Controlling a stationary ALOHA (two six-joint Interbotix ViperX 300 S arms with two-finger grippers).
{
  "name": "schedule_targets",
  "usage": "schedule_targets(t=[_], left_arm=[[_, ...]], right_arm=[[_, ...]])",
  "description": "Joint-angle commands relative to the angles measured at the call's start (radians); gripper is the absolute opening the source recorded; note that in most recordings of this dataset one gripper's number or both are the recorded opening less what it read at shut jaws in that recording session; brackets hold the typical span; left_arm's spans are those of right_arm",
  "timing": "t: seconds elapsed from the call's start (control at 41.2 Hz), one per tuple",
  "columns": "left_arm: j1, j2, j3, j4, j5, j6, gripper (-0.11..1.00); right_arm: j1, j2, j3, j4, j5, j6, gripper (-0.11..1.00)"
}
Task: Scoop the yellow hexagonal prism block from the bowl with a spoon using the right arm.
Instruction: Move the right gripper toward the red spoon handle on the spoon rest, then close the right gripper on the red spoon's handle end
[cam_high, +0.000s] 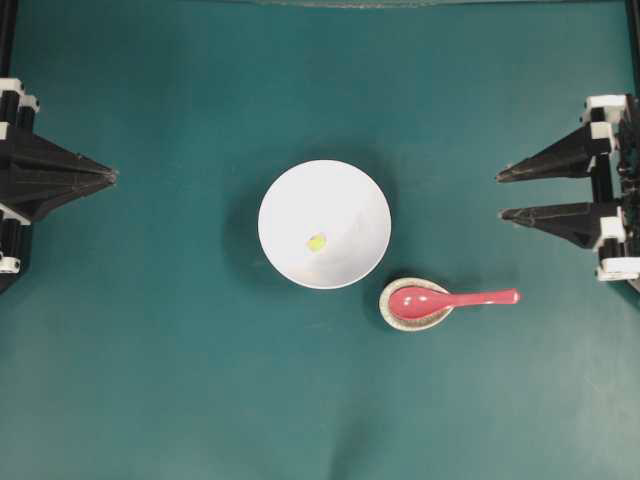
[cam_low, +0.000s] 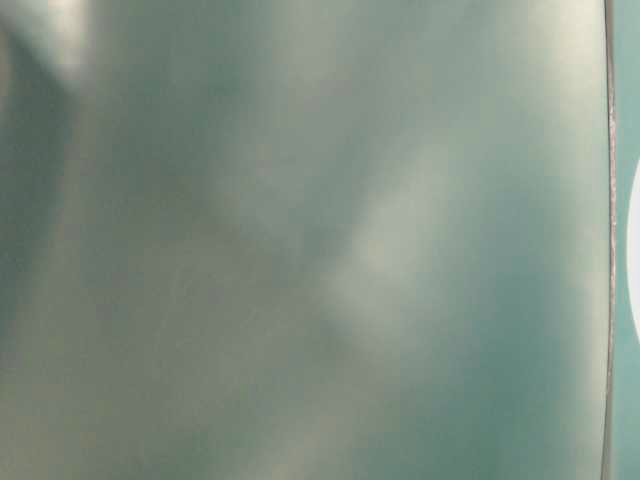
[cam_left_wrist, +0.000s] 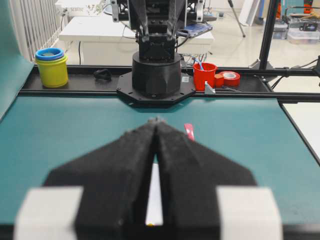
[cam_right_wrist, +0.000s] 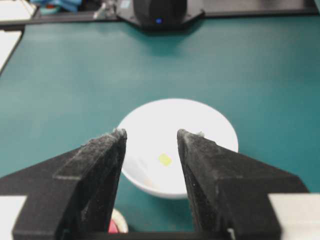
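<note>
Block first: the yellow hexagonal prism block (cam_high: 316, 242) is lying inside the bowl (cam_high: 345, 185), on the bowl's floor a little toward its lower left in the overhead view. In the right wrist view the block (cam_right_wrist: 165, 159) is showing between the two dark fingers, low in the white bowl (cam_right_wrist: 210, 120). Nothing is touching it.

The bowl is sitting near the middle of the teal table (cam_high: 150, 380). Just beside its lower right rim, a small speckled dish (cam_high: 397, 316) is holding the scoop of the spoon (cam_high: 440, 299). The spoon's handle is pointing toward the right side of the overhead view, sticking out past the dish rim and lying over the table.

The right gripper (cam_high: 500, 195) is hovering at the right edge of the overhead view, well apart from the spoon and the bowl. Its fingers (cam_right_wrist: 100, 160) are standing released with a clear gap between them, grasping nothing.

The left gripper (cam_high: 113, 176) is waiting at the left edge, well apart from the bowl. Its fingers (cam_left_wrist: 130, 160) are pressed together at the tips, clenched on nothing. Beyond them in the left wrist view, a sliver of the spoon (cam_left_wrist: 189, 132) is peeking out.

The table-level view is showing mostly a blurred grey-green surface.
</note>
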Motion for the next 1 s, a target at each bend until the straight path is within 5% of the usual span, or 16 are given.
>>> schedule_targets(t=[0.0, 0.485, 0.971], left_arm=[[0.0, 0.009, -0.025, 0.002, -0.006, -0.002, 0.0], [0.0, 0.008, -0.026, 0.003, -0.005, -0.002, 0.0], [0.002, 0.005, -0.025, 0.005, -0.006, 0.005, 0.0]], right_arm=[[0.02, 0.031, -0.006, 0.003, -0.025, 0.002, 0.51], [0.08, 0.268, 0.072, 0.023, -0.311, 0.011, 0.51], [0.212, 0.492, 0.13, 0.167, -0.534, 0.011, 0.51]])
